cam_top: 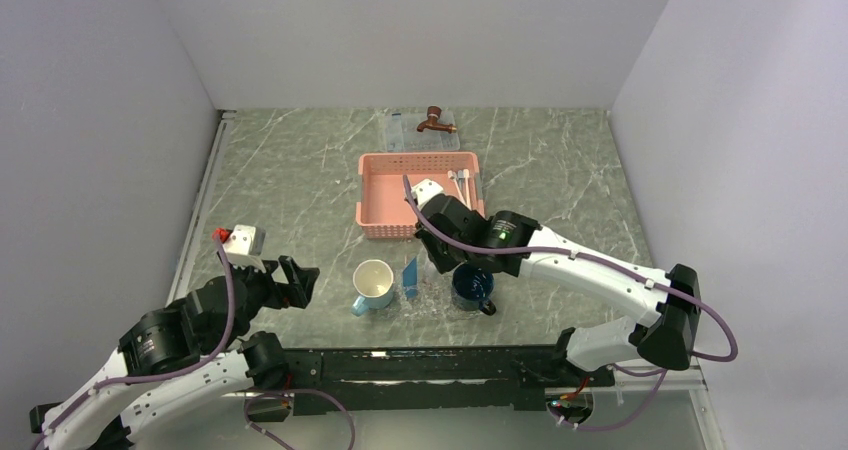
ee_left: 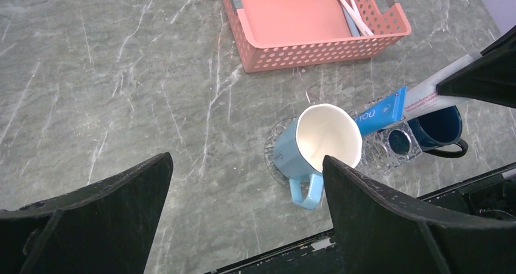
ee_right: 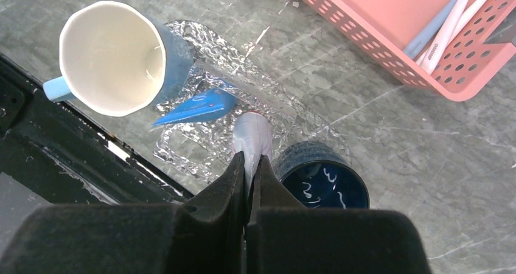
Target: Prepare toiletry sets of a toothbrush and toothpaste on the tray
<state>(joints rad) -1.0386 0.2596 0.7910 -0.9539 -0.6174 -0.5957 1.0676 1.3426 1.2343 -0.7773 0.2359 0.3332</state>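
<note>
We grip the toothpaste in our right jaws, tilted over the tray; our left jaws gape wide, left of it.

Right claw covered the gripped end of the toothpaste and the near rim of the dark mug. The basket and toothbrushes ran off the top edge. The tray was clear plastic and its outline was hard to trace. From above, that claw's fingertips were out of sight.
</note>
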